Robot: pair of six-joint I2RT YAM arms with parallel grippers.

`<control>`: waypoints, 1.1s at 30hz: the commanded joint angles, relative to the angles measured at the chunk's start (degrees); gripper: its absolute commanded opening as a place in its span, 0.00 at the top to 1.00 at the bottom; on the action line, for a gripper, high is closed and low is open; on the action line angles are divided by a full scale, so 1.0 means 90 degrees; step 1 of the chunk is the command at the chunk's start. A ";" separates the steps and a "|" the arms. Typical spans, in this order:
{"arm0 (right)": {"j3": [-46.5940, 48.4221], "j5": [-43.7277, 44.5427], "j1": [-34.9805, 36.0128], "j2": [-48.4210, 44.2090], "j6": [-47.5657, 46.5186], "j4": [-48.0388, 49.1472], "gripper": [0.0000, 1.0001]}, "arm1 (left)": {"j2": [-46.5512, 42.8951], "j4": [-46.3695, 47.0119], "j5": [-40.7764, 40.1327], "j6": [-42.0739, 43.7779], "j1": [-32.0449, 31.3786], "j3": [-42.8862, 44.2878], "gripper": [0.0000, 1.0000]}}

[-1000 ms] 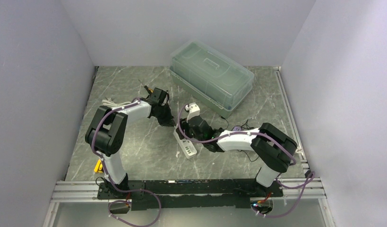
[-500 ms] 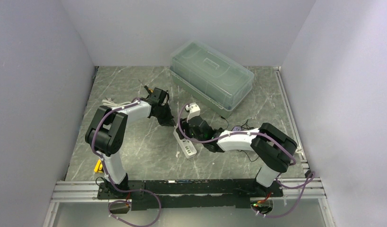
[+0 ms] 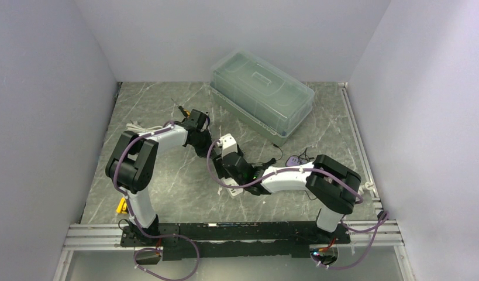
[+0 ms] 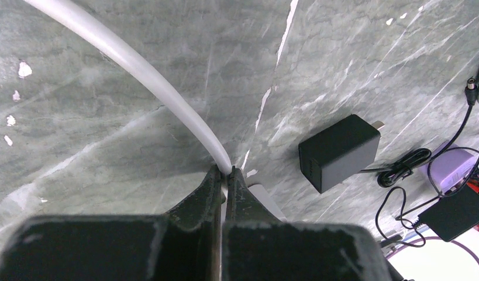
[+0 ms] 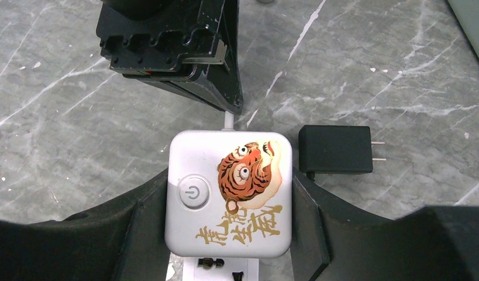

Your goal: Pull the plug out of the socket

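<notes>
My right gripper (image 5: 230,193) is shut on a white square socket block (image 5: 229,190) with a tiger picture and a power button. Its fingers press both sides of the block. A white outlet strip (image 5: 216,266) shows under the block's near edge. A white cable (image 4: 161,88) leaves the block's far edge. My left gripper (image 4: 226,171) is shut on this cable just beyond the block. A black plug adapter (image 5: 336,149) lies on the table right of the block, apart from it, prongs bare. It also shows in the left wrist view (image 4: 339,151). In the top view both grippers (image 3: 204,144) (image 3: 230,157) meet mid-table.
A clear lidded plastic box (image 3: 261,96) stands at the back right. A purple item (image 3: 292,160) and thin black cables (image 4: 400,170) lie right of the grippers. A small yellow object (image 3: 121,205) lies near the left arm's base.
My right gripper has turned slightly with the white block in it. The left gripper has stayed about where it was, still on the cable.
</notes>
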 commanded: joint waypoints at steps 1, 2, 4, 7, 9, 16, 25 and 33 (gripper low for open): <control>0.0185 0.0283 0.0011 -0.0076 -0.0124 0.0162 1.00 | 0.0009 0.0000 -0.0200 0.0105 0.0055 0.0050 1.00; 0.0159 0.0256 0.0004 -0.0101 -0.0113 0.0186 1.00 | 0.0013 0.0002 -0.0206 0.0108 0.0055 0.0053 1.00; 0.0110 0.0153 -0.0013 -0.0151 -0.0067 0.0230 1.00 | 0.0014 -0.0009 -0.0208 0.0108 0.0055 0.0053 1.00; 0.0039 -0.0195 -0.0129 -0.0230 0.0104 0.0280 1.00 | 0.0026 -0.0012 -0.0225 0.0103 0.0058 0.0053 1.00; -0.0071 -0.0593 -0.0285 -0.0303 0.0250 0.0416 1.00 | 0.0038 -0.0015 -0.0237 0.0116 0.0060 0.0053 1.00; -0.0556 -0.1702 -0.0861 -0.0598 0.0665 0.0991 1.00 | 0.0042 -0.0007 -0.0227 0.0121 0.0065 0.0047 1.00; -0.0420 -0.1270 -0.0700 -0.0618 0.0268 0.0775 1.00 | 0.0091 -0.0017 -0.0218 0.0128 0.0065 0.0063 1.00; -0.0039 -0.0104 -0.0042 -0.0418 -0.0410 0.0444 1.00 | 0.0115 -0.0041 -0.0218 0.0132 0.0075 0.0076 1.00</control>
